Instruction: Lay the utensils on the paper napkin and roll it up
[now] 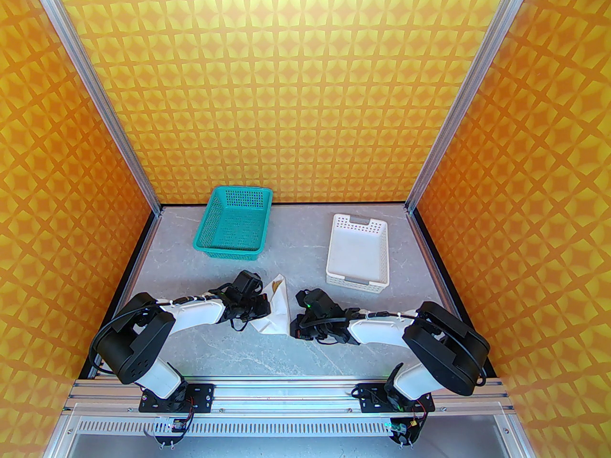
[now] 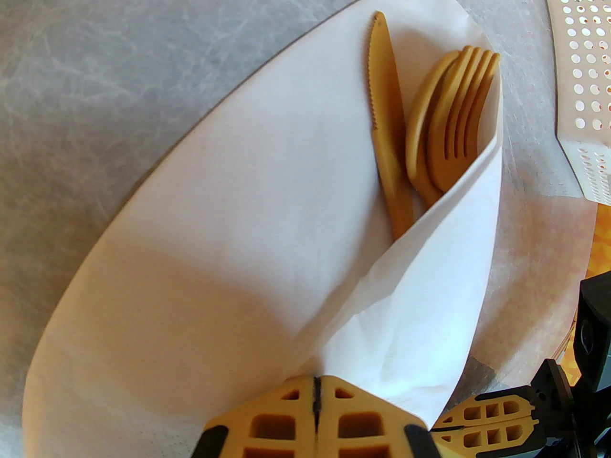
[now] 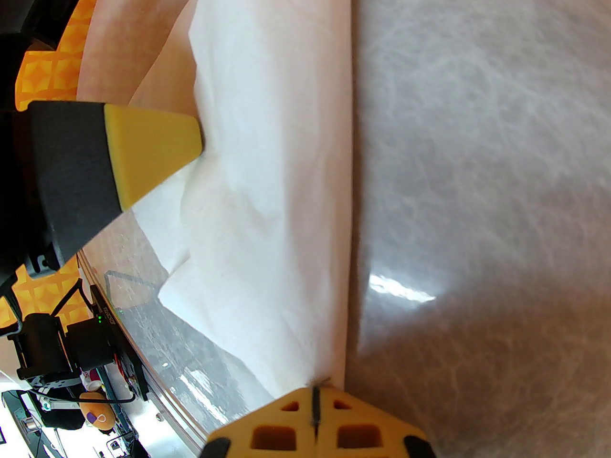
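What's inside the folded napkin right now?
Inside the napkin: knife, spoon and fork, heads poking out of the open end, fork lying on the spoon. Their handles are covered by the folded-over flap.

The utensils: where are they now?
Left wrist view: the utensils lie tucked in the folded paper napkin, heads out, between the left hand and right hand.
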